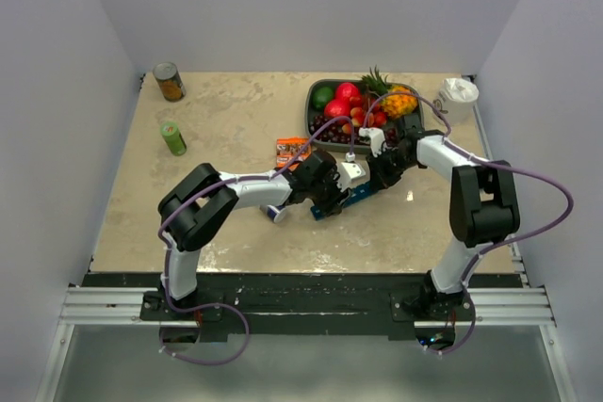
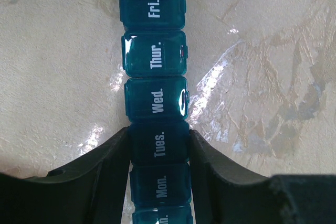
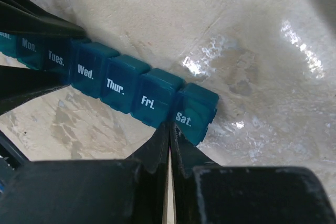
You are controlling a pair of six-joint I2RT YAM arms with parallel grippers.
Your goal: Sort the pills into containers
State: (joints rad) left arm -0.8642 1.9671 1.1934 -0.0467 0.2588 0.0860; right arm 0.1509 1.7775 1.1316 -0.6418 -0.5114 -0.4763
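Beige table (image 2: 273,77) holds containers (image 2: 155,56), Sunday label (image 2: 164,217) cropped.

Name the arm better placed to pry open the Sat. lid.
Right: the right gripper, shut, sits at the Sat. lid; the left gripper clamps the pill organizer at Tues.

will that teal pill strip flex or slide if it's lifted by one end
Probably stiff: the pill organizer lies straight with the left gripper clamping it at Tues. Glossy plastic on the shiny table looks apt to slide. Likely light, being slim and translucent.
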